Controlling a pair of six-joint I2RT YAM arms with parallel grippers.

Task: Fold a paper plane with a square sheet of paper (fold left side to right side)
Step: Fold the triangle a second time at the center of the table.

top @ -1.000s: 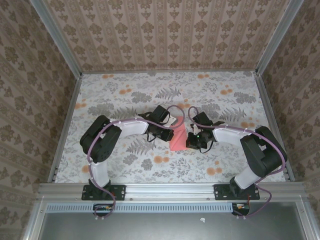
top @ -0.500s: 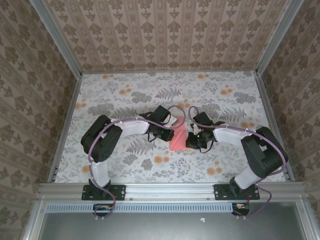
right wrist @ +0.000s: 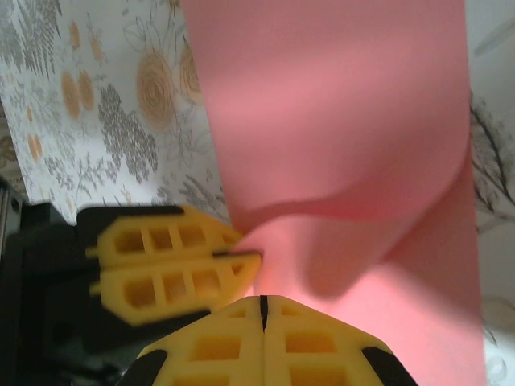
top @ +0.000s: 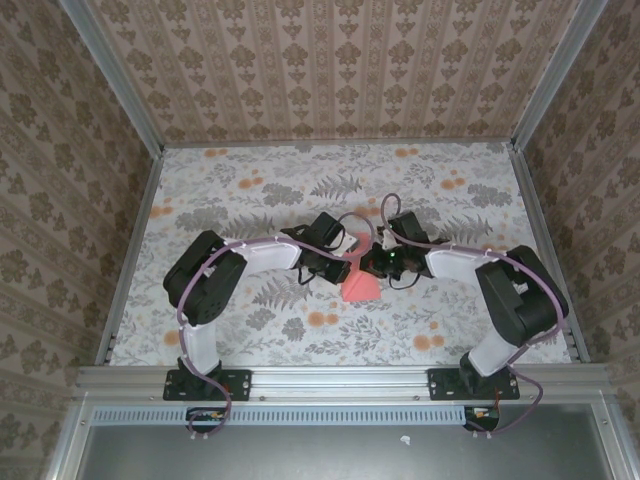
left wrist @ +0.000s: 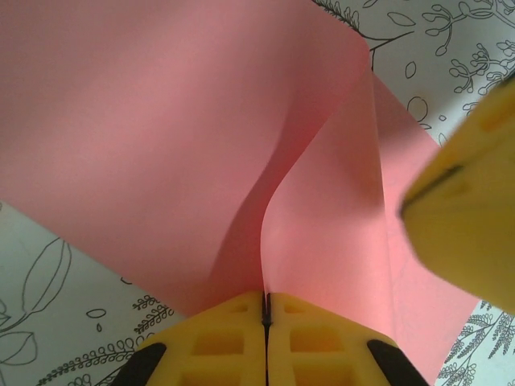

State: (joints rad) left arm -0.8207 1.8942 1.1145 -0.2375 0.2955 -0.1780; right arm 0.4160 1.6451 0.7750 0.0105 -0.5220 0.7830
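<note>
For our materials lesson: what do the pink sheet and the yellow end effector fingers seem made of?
Pink sheet: thin matte paper, it seems; it bends in soft curves without shine. Yellow end effector fingers: probably moulded matte plastic or rubber, with open grid cells.

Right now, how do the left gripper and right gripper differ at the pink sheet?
The left gripper pinches a thin standing edge of the pink sheet, which runs into its seam. At the right gripper the sheet bulges in a broad curve and no edge visibly enters its seam. From above, the left gripper is at the sheet's left, the right gripper at its right. Both are shut.
</note>
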